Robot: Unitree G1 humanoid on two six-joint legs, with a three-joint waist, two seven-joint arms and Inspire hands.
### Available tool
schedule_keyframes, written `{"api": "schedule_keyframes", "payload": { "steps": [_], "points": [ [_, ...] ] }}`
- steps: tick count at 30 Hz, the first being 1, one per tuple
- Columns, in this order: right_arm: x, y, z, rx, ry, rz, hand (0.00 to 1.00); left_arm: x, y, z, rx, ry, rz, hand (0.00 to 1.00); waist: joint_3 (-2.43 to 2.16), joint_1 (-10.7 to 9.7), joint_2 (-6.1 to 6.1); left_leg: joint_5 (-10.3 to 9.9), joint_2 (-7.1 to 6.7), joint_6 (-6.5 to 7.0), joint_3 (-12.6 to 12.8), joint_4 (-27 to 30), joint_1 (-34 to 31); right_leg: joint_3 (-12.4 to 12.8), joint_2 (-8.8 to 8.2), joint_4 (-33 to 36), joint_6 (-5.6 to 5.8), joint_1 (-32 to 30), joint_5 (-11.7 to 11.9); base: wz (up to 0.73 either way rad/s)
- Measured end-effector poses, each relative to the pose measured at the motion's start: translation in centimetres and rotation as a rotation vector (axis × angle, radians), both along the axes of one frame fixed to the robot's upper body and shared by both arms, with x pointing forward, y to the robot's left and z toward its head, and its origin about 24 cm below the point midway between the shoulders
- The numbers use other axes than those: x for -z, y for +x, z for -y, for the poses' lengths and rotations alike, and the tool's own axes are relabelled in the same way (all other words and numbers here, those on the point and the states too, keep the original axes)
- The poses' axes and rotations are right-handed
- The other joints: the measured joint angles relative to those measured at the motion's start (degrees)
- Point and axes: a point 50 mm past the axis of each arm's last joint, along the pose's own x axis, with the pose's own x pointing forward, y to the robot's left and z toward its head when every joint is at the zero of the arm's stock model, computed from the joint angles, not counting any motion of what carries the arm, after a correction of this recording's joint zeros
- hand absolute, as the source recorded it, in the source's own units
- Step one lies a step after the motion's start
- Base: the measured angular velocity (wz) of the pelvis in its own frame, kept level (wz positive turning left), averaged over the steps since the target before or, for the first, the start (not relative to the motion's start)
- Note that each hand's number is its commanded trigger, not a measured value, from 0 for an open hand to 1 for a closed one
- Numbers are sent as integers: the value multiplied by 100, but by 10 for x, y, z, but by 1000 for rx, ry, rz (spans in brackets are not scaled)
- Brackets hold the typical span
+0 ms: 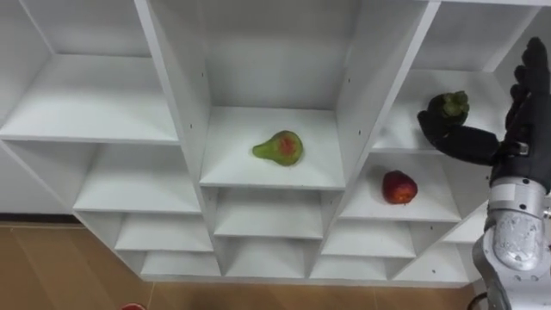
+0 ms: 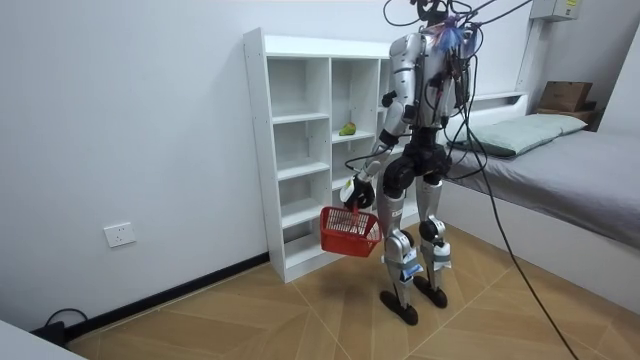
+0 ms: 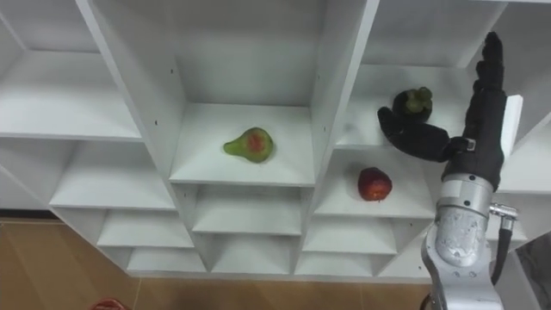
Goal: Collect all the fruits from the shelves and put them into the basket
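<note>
The robot is reaching for the green fruit [image 3: 411,102], which sits up and to the right of the pear [image 3: 250,144]. Its right hand [image 3: 472,129] is spread wide, with the thumb just beside the fruit. It is not holding the fruit yet, so next the fingers must close round it. The fruit looks lumpy and round, and I cannot tell which way it points. The pear lies on its side with its thin end to the left. The left hand [image 2: 354,194] grips a red basket [image 2: 350,232].

Silver-grey humanoid shell, black joints at waist and hips. Black-fingered right hand [image 3: 480,120] with white tag behind, on brushed silver cylindrical wrist with thin dark cable at side. Dark cable bundle at head and shoulders. Bluish marks near ankles.
</note>
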Motion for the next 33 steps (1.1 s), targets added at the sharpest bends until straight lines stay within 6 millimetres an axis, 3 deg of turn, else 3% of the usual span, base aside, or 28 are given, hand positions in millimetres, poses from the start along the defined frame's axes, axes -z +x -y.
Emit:
{"api": "schedule_keyframes", "payload": {
  "steps": [14, 19, 33],
  "points": [
    [1, 20, 3, -8, -21, -34, 0, 0, 1, 2, 28, -15, -22, 100, 31, 3, -20, 2, -7, 2, -27, 80, -17, -23, -9, 2, 0, 27, 0, 0],
    [2, 27, 12, 13, -27, -57, 0, 0, 0, 0, 17, -26, -36, 100, 37, -12, -32, 3, -11, 0, -87, 86, -21, -154, -15, 3, 0, 61, 0, 6],
    [17, 27, 18, 22, -14, -138, 0, 0, -2, -2, 2, -30, -46, 100, 60, -1, -113, 8, -18, -5, -143, 85, -9, -165, -13, 2, 0, 90, 0, 3]
  ]
}}
